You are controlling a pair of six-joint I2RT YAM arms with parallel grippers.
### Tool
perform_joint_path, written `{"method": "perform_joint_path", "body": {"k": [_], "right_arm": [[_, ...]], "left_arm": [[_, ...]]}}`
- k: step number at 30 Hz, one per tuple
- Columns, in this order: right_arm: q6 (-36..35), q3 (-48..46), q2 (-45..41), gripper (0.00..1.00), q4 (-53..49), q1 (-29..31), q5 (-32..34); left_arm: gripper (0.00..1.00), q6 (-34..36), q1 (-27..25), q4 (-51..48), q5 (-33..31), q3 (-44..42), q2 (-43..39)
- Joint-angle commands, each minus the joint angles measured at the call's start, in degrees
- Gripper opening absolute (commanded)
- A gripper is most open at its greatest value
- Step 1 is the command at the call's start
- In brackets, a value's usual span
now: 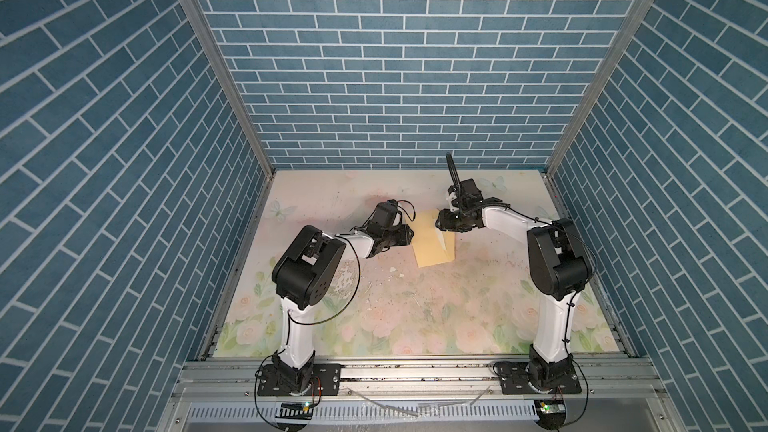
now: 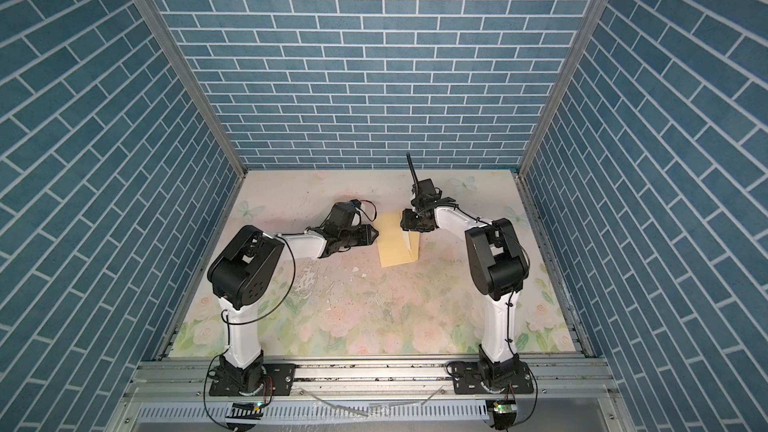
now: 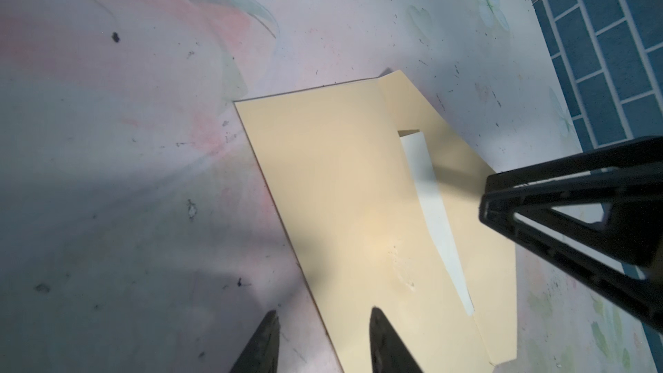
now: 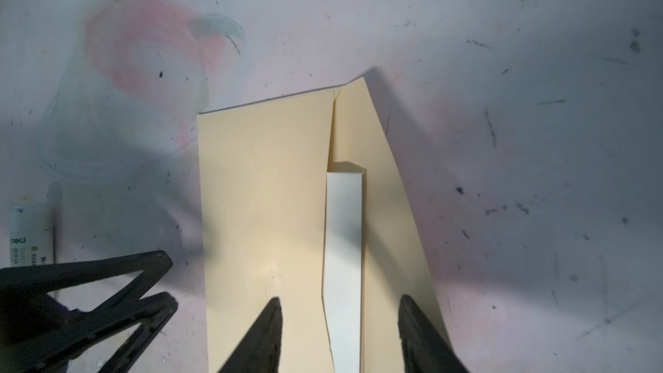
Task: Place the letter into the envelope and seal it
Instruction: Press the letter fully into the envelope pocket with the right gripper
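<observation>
The pale-yellow envelope [image 1: 428,251] [image 2: 392,251] lies flat mid-table, between both grippers. Its flap [image 4: 380,209] stands open and slightly raised. A white paper strip [image 4: 344,245] [image 3: 427,195] sticks out from under the body's edge at the mouth; I cannot tell whether it is the letter, which otherwise is hidden. My left gripper [image 3: 323,312] [image 1: 411,234] is open at the envelope's left edge, one finger over the table, the other over the paper. My right gripper [image 4: 340,298] [image 1: 438,222] is open, straddling the white strip. Neither holds anything.
A white glue tube [image 4: 28,235] lies on the floral table beside the left gripper's fingers [image 4: 89,299]. Small paper scraps [image 1: 392,270] lie in front of the envelope. Blue brick walls [image 1: 374,76] close in the back and both sides.
</observation>
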Motion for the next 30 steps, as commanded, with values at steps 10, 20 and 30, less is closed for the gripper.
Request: {"method": "perform_joint_path", "body": {"k": [10, 20, 30], "right_arm": [[3.11, 3.67, 4.54, 0.52, -0.87, 0.06, -3.40], [5.09, 3.00, 5.41, 0.47, 1.15, 0.10, -5.88], [6.36, 2.65, 5.69, 0.45, 2.63, 0.30, -7.47]], "left_arm": [[0.33, -0.62, 0.06, -1.28, 1.08, 2.75, 4.26], [0.23, -0.57, 0.07, -1.14, 1.91, 3.85, 5.86], [0.17, -0.62, 0.04, -1.15, 2.66, 4.70, 7.20]]}}
